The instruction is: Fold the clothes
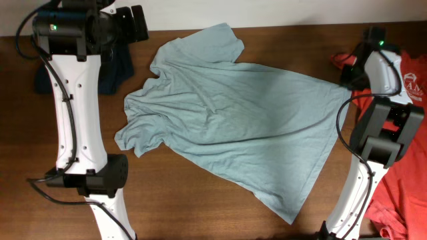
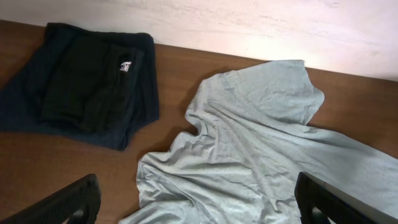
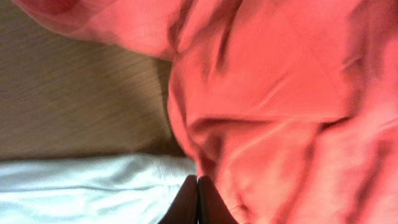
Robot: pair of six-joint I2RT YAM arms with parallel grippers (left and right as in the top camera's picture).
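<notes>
A light blue-grey T-shirt [image 1: 233,113] lies spread and wrinkled across the middle of the brown table. One sleeve points to the far edge and its hem runs toward the front right. My left gripper [image 1: 137,27] hovers at the far left, near the folded dark navy garment. In the left wrist view it [image 2: 196,190] is wide open and empty, with the shirt [image 2: 261,155] in view. My right gripper [image 1: 348,75] is at the shirt's right corner. Its fingers [image 3: 198,202] are pressed together where the pale shirt [image 3: 81,186] meets red cloth [image 3: 280,93]. Nothing shows between them.
A folded dark navy garment [image 1: 115,70] lies at the far left, also in the left wrist view [image 2: 87,81]. A red garment [image 1: 400,167] is heaped along the right edge, under and beside the right arm. Bare table [image 1: 200,200] shows at the front.
</notes>
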